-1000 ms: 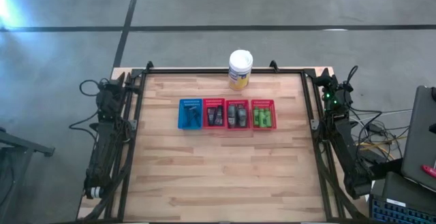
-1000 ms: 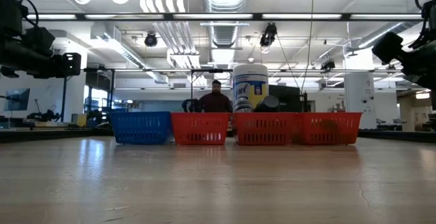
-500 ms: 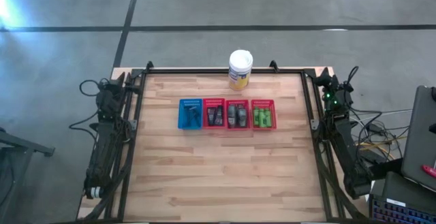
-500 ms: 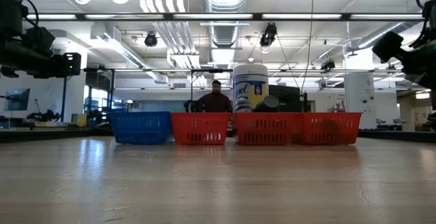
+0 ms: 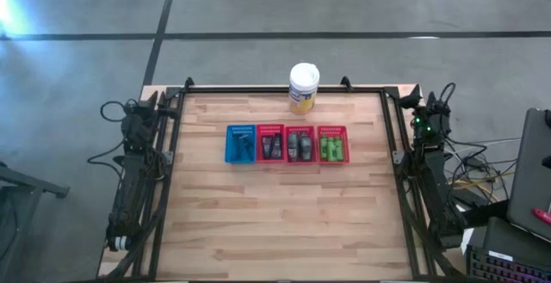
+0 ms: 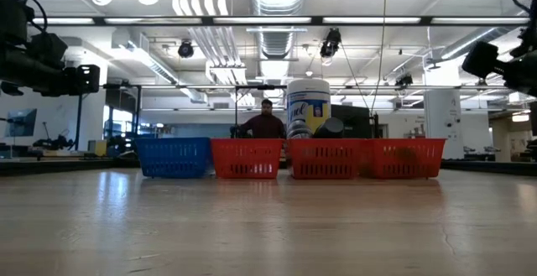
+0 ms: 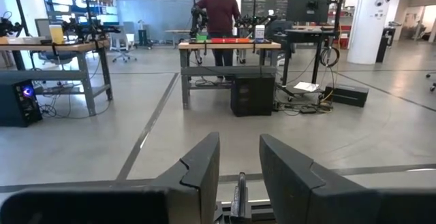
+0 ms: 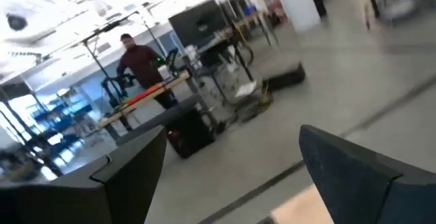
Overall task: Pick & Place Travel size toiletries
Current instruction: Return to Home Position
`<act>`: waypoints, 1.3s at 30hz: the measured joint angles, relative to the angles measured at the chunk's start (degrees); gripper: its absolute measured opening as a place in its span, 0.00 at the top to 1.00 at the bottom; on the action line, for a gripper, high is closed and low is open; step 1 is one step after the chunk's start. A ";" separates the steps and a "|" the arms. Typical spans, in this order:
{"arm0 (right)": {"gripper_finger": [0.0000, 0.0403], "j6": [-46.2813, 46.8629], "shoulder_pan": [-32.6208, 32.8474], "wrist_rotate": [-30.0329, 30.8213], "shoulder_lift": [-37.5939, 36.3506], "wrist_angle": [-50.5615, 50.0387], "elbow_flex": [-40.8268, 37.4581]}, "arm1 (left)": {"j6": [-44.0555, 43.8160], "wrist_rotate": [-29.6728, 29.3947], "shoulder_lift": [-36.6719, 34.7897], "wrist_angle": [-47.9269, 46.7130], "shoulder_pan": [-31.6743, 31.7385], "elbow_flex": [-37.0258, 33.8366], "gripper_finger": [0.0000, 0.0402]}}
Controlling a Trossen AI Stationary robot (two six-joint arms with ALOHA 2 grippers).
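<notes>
The travel size toiletries lie in four small slotted baskets in a row at the table's middle. Dark blue and black items (image 5: 242,145) fill the blue basket (image 5: 231,132), and dark tubes (image 5: 270,147) the red basket beside it. Grey oval tubes (image 5: 300,145) sit in the third basket, green mini bottles (image 5: 332,150) in the right one. My left gripper (image 7: 238,146) is open at the table's left edge (image 5: 140,115), far from them. My right gripper (image 8: 231,139) is open at the right edge (image 5: 428,111), also far from the baskets.
A yellow canister with a white lid (image 5: 303,88) stands at the far edge behind the baskets. Bare wooden tabletop (image 5: 275,214) stretches in front of the row. A dark frame (image 5: 172,145) borders the table. A person (image 6: 266,123) stands far back in the room.
My right gripper has lifted a little and shifted toward the table's right edge while tipping. The baskets, the toiletries and my left arm have stayed where they were.
</notes>
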 joint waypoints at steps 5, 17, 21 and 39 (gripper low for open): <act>0.17 -29.69 2.08 -0.30 0.02 2.65 -0.02 | 0.00 0.00 0.00 0.06 -0.02 0.00 0.72; 0.10 -32.86 2.58 -24.30 0.02 8.02 0.00 | 0.00 -0.01 0.00 0.25 -0.02 0.00 0.72; 0.12 -25.52 -0.03 -26.01 0.00 -0.56 -0.03 | 0.02 -0.02 0.00 0.26 -0.02 0.00 0.73; 0.18 -24.93 1.16 -25.30 0.04 -2.71 -0.04 | 0.02 0.02 0.00 0.28 -0.02 0.02 0.72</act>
